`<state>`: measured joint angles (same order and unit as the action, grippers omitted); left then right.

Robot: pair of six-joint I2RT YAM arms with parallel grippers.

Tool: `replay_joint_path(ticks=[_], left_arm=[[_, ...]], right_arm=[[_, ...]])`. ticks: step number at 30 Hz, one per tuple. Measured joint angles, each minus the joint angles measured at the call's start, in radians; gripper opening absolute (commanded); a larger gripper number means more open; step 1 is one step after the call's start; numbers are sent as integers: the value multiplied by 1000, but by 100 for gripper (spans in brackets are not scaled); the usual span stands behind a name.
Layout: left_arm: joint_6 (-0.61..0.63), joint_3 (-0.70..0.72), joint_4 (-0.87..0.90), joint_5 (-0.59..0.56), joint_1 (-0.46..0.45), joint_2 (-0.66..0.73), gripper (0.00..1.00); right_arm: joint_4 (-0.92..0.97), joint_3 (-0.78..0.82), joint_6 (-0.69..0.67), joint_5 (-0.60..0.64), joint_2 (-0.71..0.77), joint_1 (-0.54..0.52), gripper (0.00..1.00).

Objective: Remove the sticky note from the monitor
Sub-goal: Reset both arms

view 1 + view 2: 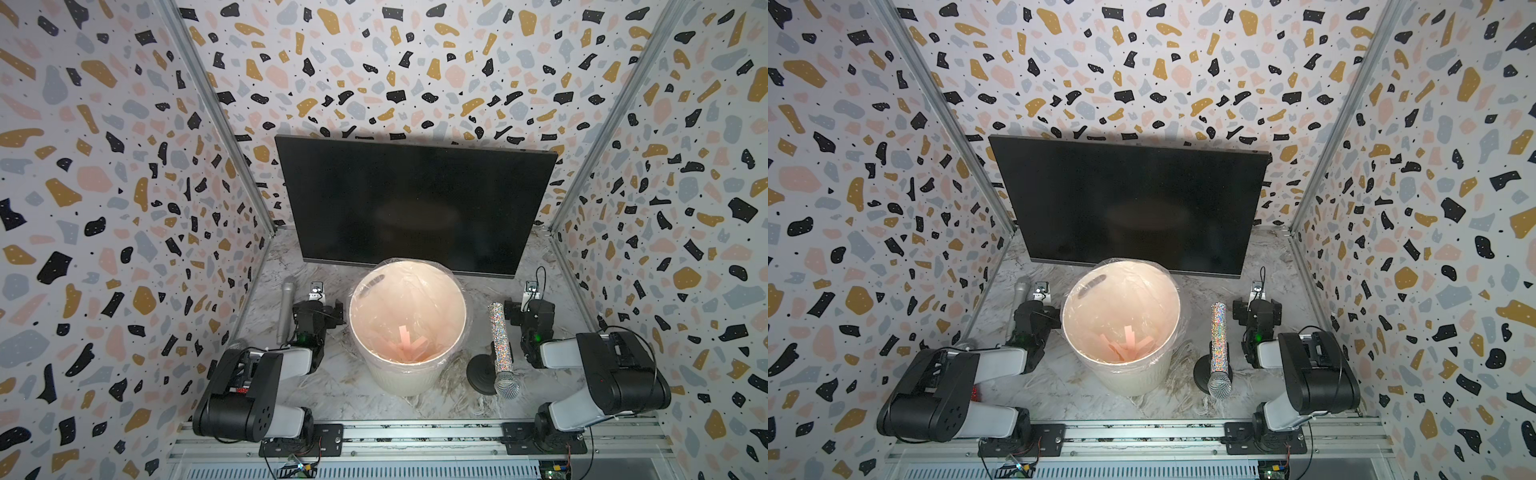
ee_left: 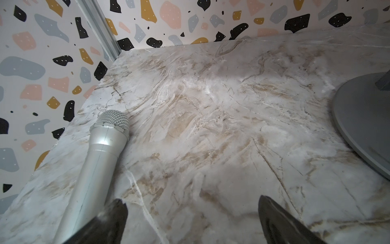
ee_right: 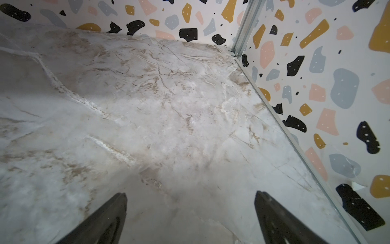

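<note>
Far left: silver mic (image 1: 285, 311) lies on the marble table (image 1: 345, 386) by the wall, seen close up in the left wrist view. Left gripper (image 2: 192, 200) is just beside it, fingers wide apart and empty. That wrist view also catches a grey stand base (image 2: 363, 126), hidden in both top views.

Centre back: monitor (image 1: 411, 203) upright, dark, seen in the top views only. In front of it, white lined bin (image 1: 409, 380) holds pink paper strips (image 1: 409, 345).

Right: glitter mic (image 1: 500, 332) at a black round base (image 1: 478, 376). Right gripper (image 3: 191, 194) is spread, empty, over marble.

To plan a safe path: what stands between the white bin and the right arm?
The glittery microphone and a round black stand; both top views show them.
</note>
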<state>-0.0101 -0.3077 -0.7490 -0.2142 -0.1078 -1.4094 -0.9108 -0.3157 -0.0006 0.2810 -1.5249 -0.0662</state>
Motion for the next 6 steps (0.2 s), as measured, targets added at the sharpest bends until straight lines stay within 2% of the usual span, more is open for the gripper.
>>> replay_joint_path(ticks=[6], left_arm=[[0,0,0,0,0,0,99]], right_arm=[[3,-4,-4,-33,0,1,100]])
